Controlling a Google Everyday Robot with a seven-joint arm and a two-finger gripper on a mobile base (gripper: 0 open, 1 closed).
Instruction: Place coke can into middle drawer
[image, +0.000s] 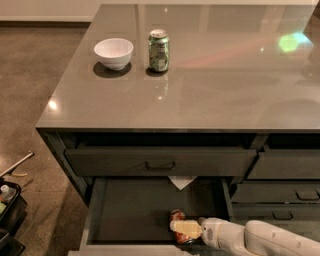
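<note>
Camera view: the only angle on offer.
Coke can (176, 216): down inside the middle drawer (135, 210), right of centre, near the front rim.
Pincer (183, 229): in from the right, open across the can's side.
Handling: likely light, thin-walled, slick; a hard squeeze would dent it.
Best hold: mid-body, clear of the silver ends.
Surface (210, 95): white bowl (114, 52) and green can (159, 50), well apart from this.

The pale two-finger gripper (184, 229), low in the wide dark grey middle drawer (130, 210), hides the middle of the small red coke can (176, 216) — its lettering is unreadable. The white arm (270, 241) and the black floor bin (11, 212) are cut off by the picture's edges.
</note>
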